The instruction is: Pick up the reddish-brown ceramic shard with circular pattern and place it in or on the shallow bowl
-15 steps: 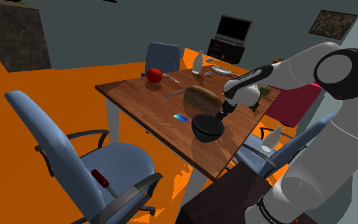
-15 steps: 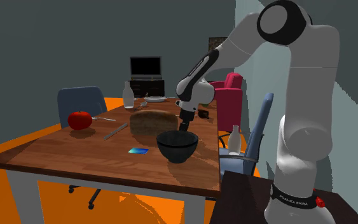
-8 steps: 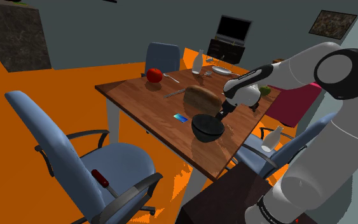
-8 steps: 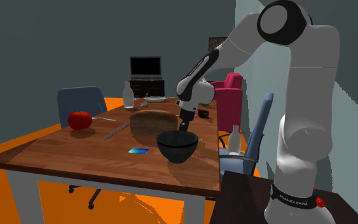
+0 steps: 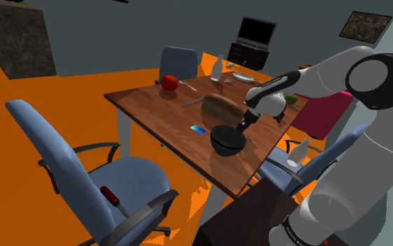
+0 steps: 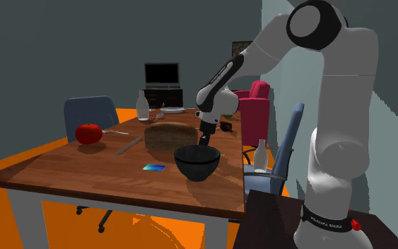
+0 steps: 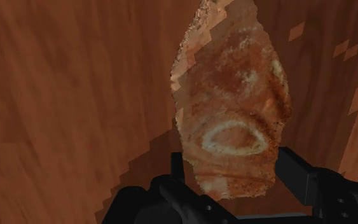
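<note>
1. In the wrist view we see the pincer (image 7: 231, 160) clamped on the shard (image 7: 231, 95). One black finger presses on each side edge of its lower part.
2. The shard is reddish-brown with paler, rough patches. It carries a light oval ring close to the fingers. It stretches away from the hand and becomes narrow at its far tip.
3. Behind the shard we see the wood grain of the desk (image 7: 75, 95), with a dark shadow beside the piece. We cannot tell if the shard touches the wood.
4. In the shoulder view the pincer (image 5: 243, 126) points down, just beside the rim of the black bowl (image 5: 227, 142), on the view's right of it.
5. In the second exterior view the pincer (image 6: 205, 139) stands just behind the far rim of the black bowl (image 6: 197, 163). The white arm (image 6: 261, 49) bends down to it from the view's right.
6. The bowl sits upright on the desk (image 5: 153, 105). A brown loaf (image 5: 221, 106) is near it, and a small blue card (image 5: 199, 128) lies flat beside it.
7. Well apart from the bowl, toward the far end of the desk, we see a red round fruit (image 5: 169, 82) and a pale bottle (image 5: 218, 68).
8. The only lettering is small white writing (image 6: 324, 221) on the black ring at the foot of the arm and on the black part of the forearm. It is too small for us to read.
</note>
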Robot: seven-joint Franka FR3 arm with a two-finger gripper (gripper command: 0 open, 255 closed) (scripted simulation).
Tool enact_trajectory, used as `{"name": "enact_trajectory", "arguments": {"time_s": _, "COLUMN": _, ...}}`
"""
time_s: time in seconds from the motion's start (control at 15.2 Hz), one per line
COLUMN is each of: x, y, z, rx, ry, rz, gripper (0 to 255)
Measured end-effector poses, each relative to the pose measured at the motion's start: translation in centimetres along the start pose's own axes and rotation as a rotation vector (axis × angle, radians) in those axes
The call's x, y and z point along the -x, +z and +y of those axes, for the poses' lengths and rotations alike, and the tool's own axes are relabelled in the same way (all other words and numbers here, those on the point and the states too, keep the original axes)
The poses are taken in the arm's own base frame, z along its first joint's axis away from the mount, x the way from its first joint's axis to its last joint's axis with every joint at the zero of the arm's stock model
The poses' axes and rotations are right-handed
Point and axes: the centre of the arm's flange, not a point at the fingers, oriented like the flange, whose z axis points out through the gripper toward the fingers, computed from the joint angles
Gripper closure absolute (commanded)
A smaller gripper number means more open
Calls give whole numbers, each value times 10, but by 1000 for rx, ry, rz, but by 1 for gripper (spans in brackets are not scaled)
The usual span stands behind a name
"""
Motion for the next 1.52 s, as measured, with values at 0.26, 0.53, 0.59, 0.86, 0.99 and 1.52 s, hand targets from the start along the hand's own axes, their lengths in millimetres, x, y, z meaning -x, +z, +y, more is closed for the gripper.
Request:
{"name": "enact_trajectory", "arguments": {"time_s": 0.26, "x": -4, "y": -18, "z": -2, "rx": -1, "ry": -1, "rz": -1, "gripper": 255}}
{"name": "enact_trajectory", "arguments": {"time_s": 0.53, "x": -7, "y": -38, "z": -3, "rx": -1, "ry": 0, "rz": -1, "gripper": 255}}
{"name": "enact_trajectory", "arguments": {"time_s": 0.59, "x": -9, "y": -43, "z": -4, "rx": -1, "ry": 0, "rz": -1, "gripper": 255}}
{"name": "enact_trajectory", "arguments": {"time_s": 0.86, "x": -14, "y": -64, "z": -5, "rx": -1, "ry": 0, "rz": -1, "gripper": 255}}
{"name": "enact_trajectory", "arguments": {"time_s": 0.99, "x": -17, "y": -74, "z": -8, "rx": -1, "ry": 0, "rz": -1, "gripper": 255}}
{"name": "enact_trajectory", "arguments": {"time_s": 1.52, "x": -24, "y": -115, "z": -12, "rx": -1, "ry": 0, "rz": -1, "gripper": 255}}
